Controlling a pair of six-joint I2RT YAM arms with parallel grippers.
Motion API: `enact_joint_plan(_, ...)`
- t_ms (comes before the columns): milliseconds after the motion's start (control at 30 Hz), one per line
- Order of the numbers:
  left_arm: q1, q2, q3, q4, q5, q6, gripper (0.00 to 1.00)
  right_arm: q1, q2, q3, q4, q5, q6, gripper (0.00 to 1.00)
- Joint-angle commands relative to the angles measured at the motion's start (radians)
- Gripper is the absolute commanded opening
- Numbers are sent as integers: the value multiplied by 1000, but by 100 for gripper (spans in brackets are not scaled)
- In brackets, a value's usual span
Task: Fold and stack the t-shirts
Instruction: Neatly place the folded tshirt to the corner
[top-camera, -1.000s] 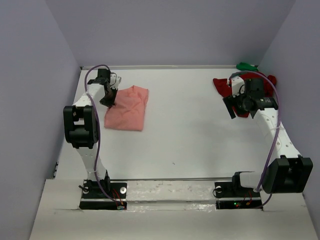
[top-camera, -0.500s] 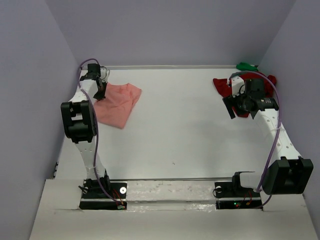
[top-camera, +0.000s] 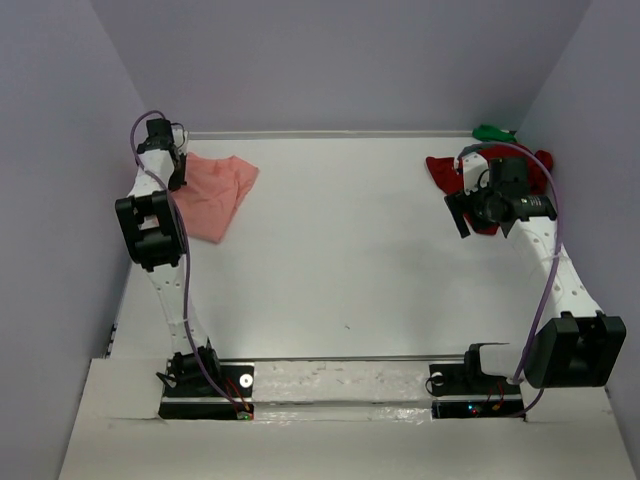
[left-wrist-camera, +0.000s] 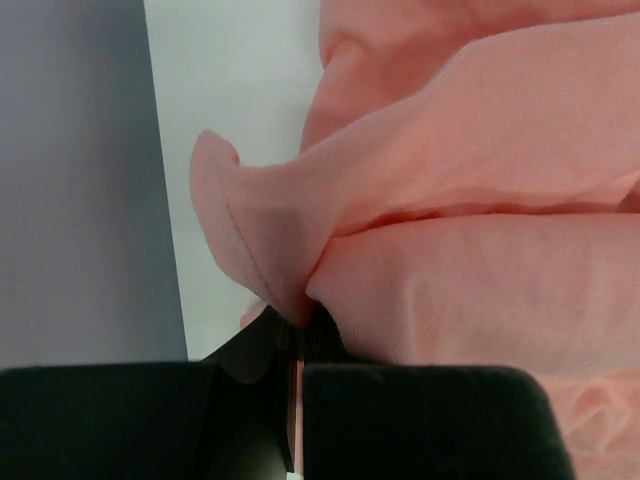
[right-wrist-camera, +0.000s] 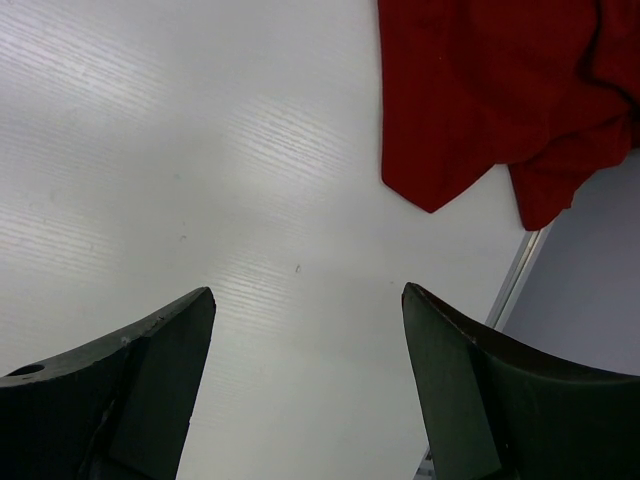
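Shifted since a second ago: soft salmon-pink cloth t-shirt (top-camera: 215, 190), dragged into the white table's (top-camera: 350, 250) far-left corner by the left gripper (top-camera: 176, 168). Dark red t-shirt (top-camera: 440, 168) and bright green crumple (top-camera: 492, 132) lay far right, near the right gripper (top-camera: 459, 213). Left wrist: jaws pinched a hemmed pink fold; limp, light, probably best taken by hems. Right wrist: jaws wide, empty; grey wall (right-wrist-camera: 600, 250) crowded the red cloth.
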Motion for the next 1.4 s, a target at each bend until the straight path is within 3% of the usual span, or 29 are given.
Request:
enact_joint_plan(0,31,15,87,-45,10,-29,0,-6,-5,-5,13,-14,13,81)
enact_joint_plan(367,71,26,104,-27,39,-101,0,-6,6,-2,10,-30,17,81)
enact_joint_plan(633,100,49,134,-19,-22,-178,0,-6,15,-5,5,-39,17,81)
enact_joint_plan(867,116,98,168,-8,-93,-187,0,-6,35,10,-5,-39,9,80)
enact_joint_plan(1367,113,121,142,10,-101,-207,0,-6,46,13,-14,-56,12,80)
